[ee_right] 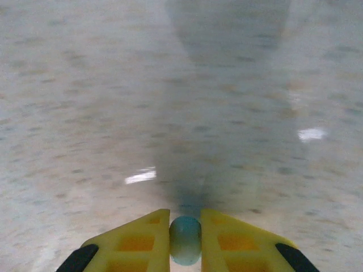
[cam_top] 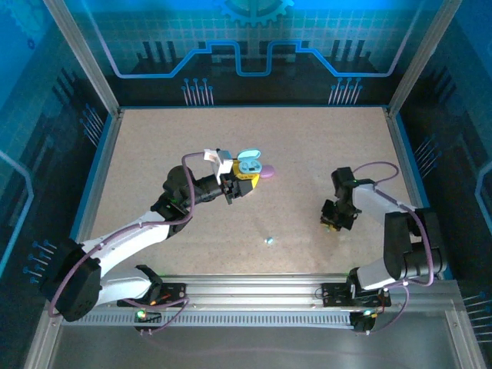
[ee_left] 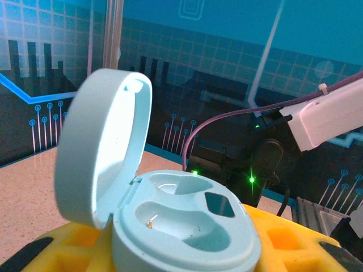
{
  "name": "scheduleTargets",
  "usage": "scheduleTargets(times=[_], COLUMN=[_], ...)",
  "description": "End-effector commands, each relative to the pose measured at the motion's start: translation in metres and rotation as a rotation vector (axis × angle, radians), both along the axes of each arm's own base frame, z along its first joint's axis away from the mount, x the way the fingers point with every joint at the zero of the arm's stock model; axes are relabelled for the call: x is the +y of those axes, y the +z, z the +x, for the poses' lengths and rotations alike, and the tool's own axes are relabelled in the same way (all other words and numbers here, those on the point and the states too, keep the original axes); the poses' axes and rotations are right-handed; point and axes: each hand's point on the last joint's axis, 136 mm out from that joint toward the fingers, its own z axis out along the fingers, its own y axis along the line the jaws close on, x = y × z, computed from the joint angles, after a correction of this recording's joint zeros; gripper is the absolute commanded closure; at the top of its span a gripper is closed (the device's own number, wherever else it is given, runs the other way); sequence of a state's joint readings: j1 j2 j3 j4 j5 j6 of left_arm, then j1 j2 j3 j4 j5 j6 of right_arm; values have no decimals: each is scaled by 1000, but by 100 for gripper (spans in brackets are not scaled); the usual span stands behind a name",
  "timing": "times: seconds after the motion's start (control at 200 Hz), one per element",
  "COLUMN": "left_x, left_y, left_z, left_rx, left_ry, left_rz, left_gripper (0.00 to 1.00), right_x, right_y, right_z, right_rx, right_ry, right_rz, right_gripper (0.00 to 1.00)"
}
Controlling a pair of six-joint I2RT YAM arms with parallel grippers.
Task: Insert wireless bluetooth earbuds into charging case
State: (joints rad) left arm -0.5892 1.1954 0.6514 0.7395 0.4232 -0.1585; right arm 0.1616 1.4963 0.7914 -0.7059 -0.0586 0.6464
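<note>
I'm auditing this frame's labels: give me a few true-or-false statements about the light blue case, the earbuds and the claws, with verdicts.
1. The charging case has its lid standing open. True.
2. Both wells hold earbuds. False: both are empty.
3. The right claw is shut on a light blue earbud. True.
4. The left claw is empty. False: it grips the charging case.
</note>
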Motion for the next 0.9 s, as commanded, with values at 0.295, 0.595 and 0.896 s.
scheduleTargets(times=[0.295,0.595,0.896], left_x=[14,14,14], left_y=[15,13,12], left_z=[-4,-3,-3], left_rx=[-56,-57,-52], left_ry=[68,74,71], left_rz=[-19,-12,-12], left_gripper=[70,70,70], right_x=[66,74,80], right_y=[1,-2,-1], right_z=[36,40,39], right_rx=[6,37,65], right_ry=[392,462,472], right_rz=[-80,-95,-94], right_gripper=[80,70,72])
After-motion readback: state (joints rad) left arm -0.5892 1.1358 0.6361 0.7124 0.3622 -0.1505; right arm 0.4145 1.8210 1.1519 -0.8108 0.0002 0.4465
